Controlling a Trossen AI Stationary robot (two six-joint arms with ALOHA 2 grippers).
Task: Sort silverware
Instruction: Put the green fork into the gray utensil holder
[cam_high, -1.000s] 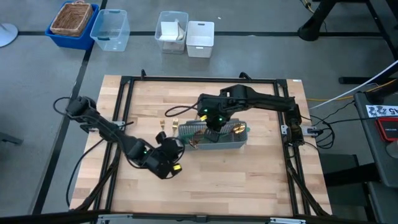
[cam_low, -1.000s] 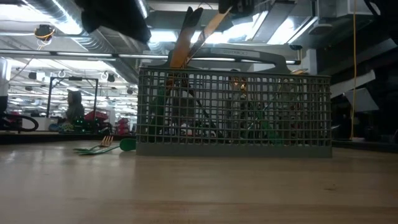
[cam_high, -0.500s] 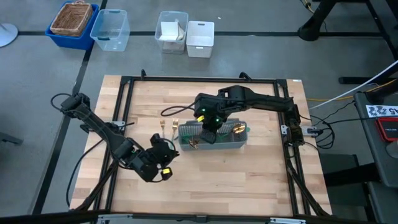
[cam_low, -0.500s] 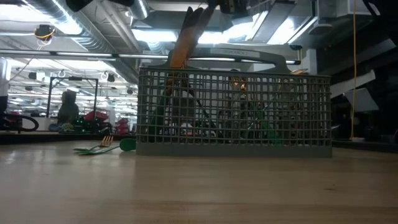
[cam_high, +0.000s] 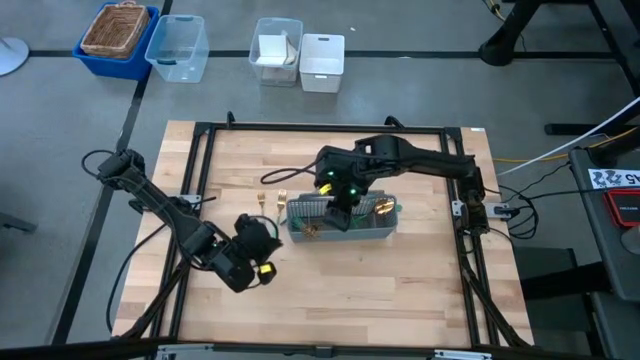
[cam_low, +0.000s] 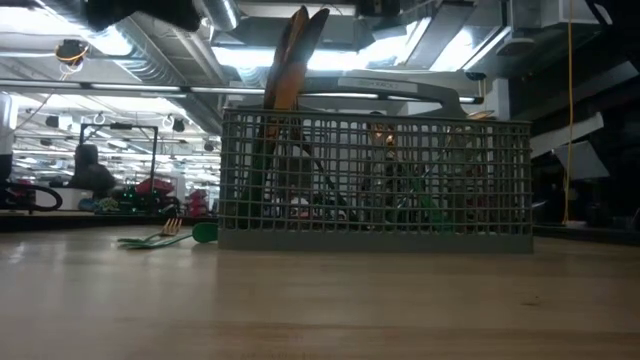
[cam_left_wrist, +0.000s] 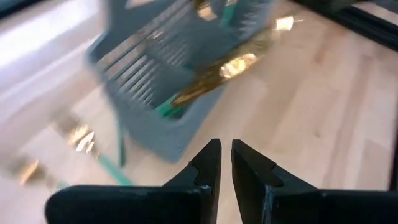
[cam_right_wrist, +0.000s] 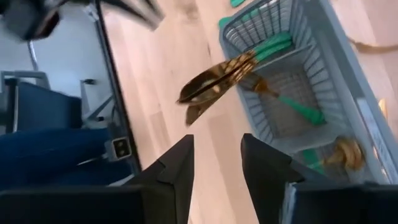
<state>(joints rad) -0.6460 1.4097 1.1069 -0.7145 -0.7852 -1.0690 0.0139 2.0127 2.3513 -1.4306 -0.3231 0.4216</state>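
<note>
High view shows your right gripper (cam_high: 338, 212) open and empty above the grey mesh caddy (cam_high: 343, 225), gold teal-handled spoons (cam_right_wrist: 219, 79) dropped inside, so next send your left gripper to the gold forks (cam_high: 272, 201) on the wooden worktop (cam_high: 400, 290).
</note>
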